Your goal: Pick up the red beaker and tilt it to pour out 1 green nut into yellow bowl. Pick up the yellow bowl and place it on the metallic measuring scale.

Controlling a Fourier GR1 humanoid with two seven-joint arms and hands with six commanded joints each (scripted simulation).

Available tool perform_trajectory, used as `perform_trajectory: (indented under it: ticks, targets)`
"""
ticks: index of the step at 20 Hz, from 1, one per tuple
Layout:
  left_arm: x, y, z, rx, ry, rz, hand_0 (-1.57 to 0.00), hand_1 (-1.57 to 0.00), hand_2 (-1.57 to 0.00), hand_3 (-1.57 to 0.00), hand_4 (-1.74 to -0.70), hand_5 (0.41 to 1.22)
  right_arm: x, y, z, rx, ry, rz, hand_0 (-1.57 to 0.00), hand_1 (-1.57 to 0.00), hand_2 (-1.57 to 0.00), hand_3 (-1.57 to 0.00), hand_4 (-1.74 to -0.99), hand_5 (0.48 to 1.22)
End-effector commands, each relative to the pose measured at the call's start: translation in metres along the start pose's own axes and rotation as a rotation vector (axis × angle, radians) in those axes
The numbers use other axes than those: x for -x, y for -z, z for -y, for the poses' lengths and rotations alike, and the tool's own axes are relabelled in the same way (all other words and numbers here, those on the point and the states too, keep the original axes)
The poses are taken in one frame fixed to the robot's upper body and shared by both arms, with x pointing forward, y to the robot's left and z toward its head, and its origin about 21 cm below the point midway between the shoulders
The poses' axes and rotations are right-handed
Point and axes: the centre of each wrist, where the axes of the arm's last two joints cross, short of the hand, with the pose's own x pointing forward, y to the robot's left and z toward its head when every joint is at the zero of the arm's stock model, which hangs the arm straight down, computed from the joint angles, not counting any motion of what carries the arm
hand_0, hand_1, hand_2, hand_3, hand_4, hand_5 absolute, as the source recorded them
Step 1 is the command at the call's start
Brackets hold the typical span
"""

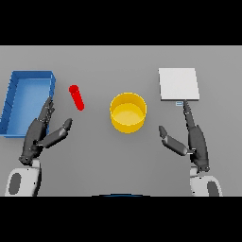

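Observation:
The red beaker (76, 97) lies on the table, a slim red tube left of centre. The yellow bowl (128, 112) stands in the middle of the table, and I see no nut in it. At the back right lies the metallic measuring scale (178, 83), a pale square plate with a small display at its front edge. My left hand (41, 133) rests open below and left of the beaker, clear of it. My right hand (191, 138) is open to the right of the bowl, its fingertips reaching toward the scale's front edge.
A blue open bin (13, 102) stands at the far left, just beyond my left hand. Bare grey table lies between the bowl and both hands.

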Motion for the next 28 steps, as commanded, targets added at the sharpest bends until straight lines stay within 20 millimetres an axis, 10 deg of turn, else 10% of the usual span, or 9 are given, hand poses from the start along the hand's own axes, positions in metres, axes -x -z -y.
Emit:
perform_trajectory:
  ticks: [1,28]
  targets:
    - [0.0,0.004,0.006,0.009,0.005,0.014,0.0,0.0,0.0,0.0,-1.16,0.604,-0.001,0.001,0.0,-0.008,0.016,0.004,0.0,0.0,0.0,0.0,-1.212,0.607]
    - [0.025,0.126,0.037,0.064,0.044,-0.026,0.0,0.0,0.0,0.0,-1.31,0.688,-0.002,0.0,0.007,-0.004,0.033,0.012,0.0,0.0,0.0,0.0,-1.269,0.64]
